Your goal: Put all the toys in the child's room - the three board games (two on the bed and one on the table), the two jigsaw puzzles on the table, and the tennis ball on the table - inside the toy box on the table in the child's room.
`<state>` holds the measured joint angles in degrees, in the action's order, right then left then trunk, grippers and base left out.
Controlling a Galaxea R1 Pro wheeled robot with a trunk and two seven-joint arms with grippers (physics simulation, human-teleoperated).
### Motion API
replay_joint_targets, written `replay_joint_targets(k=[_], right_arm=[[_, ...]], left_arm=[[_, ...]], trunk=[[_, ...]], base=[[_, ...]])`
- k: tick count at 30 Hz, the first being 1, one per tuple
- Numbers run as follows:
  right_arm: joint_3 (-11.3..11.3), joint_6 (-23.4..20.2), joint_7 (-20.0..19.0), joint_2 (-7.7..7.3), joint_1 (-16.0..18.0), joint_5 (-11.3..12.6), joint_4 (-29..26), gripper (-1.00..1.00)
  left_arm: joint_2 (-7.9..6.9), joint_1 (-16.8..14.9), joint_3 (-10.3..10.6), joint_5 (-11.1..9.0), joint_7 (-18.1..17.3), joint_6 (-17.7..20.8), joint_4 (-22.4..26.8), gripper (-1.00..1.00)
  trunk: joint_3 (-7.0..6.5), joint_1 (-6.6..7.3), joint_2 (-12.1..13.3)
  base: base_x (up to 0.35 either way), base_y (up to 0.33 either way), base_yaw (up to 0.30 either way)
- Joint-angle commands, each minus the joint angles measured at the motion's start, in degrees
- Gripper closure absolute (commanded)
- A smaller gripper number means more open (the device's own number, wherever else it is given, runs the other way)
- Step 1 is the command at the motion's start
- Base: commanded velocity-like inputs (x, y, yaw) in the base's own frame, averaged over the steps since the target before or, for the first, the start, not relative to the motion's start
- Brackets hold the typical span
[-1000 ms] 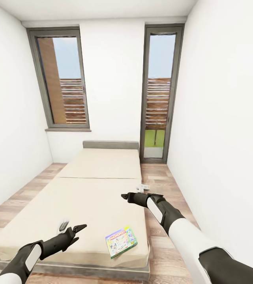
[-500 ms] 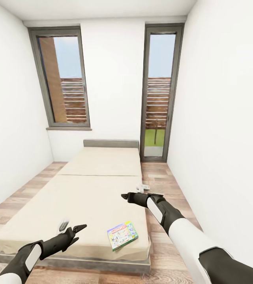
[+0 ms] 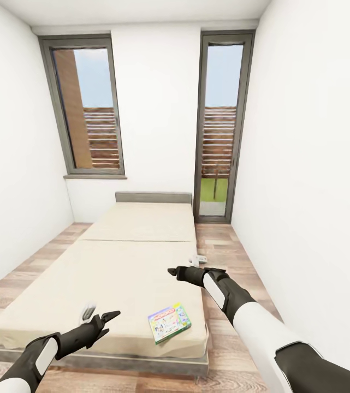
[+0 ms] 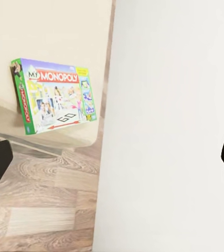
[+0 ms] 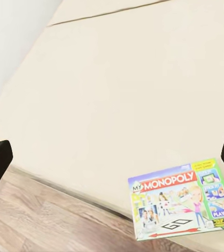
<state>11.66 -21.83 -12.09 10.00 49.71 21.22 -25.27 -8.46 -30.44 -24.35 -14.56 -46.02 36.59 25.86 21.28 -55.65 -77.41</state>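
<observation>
The board game [image 3: 168, 323], a Monopoly box, lies flat near the foot corner of the bed [image 3: 136, 262], between my two hands and touching neither. My left fingers [image 3: 99, 315] hover over the mattress just to its left, spread apart and holding nothing. My right fingers [image 3: 181, 267] hang above it nearer the headboard, seemingly parted too and holding nothing, though the head view is poor there.
</observation>
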Motion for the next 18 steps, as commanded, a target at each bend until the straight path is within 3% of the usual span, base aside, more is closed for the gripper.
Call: replay_joint_targets(k=[1,10,18], right_arm=[[0.03,-0.23,-0.04,0.0,0.04,0.06,-0.05,-1.0],[-0.04,-0.26,-0.12,0.0,0.04,0.13,-0.64,-1.0],[-0.14,-0.3,-0.05,0.0,0.04,0.13,-0.98,-1.0]], left_arm=[[0.01,-0.05,-0.16,-0.14,-0.04,0.36,-0.02,-1.0],[0.15,-0.05,-0.24,-0.26,5.08,0.05,-0.02,-1.0],[0.38,-0.06,-0.07,-0.26,6.75,-0.2,-0.02,-1.0]], trunk=[[0.25,-0.23,-0.46],[1.87,-2.2,-4.07],[3.3,-3.96,-7.28]], base=[[0.0,0.0,0.0],[0.0,0.0,0.0],[0.0,0.0,0.0]])
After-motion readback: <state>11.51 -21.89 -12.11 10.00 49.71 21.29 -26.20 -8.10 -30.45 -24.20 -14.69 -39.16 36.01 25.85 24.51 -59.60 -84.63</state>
